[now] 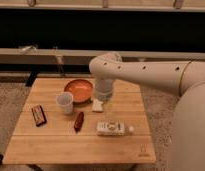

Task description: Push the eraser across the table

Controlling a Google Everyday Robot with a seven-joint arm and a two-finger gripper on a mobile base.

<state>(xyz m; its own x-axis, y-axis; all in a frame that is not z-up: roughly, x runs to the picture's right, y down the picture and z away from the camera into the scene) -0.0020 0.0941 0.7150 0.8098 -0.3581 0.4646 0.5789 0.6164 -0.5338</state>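
BENCH, CENTRE FRAME: My end effector hangs well above the bench, just right of the orange bowl and seemingly right above a small pale block. I cannot tell whether it is apart or together, because the arm's bulky wrist sits in front of it. The eraser, flat and black with reddish edges, lies at the left of the frame near the bench's left edge. It is well apart from the end effector, with the white cup roughly between them. A dark red oblong and a white bottle on its side lie toward lower centre. I judge the push not yet begun: the arm must first clear the cup to get behind the eraser.
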